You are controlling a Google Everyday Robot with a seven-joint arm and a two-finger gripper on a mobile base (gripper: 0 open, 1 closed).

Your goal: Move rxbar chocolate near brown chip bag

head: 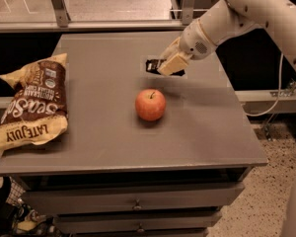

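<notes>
Rxbar chocolate (153, 66), one black bar, sticks out to the left of the gripper (168, 64), whose pale fingers pinch its middle above the far part of the grey table (202, 132). Its lettering is too small to read. One brown chip bag (32, 102) lies at the left edge, with "LATE JULY" on its yellow end. One red apple (150, 104) stands mid-table, near the bar.

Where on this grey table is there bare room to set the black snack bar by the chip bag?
A bare patch of the grey table lies between the crinkly brown-and-yellow chip bag and the round red apple; the back-left corner behind the bag is free. It is crowded behind the apple, where the gripper holds the black-wrapped snack bar.
</notes>
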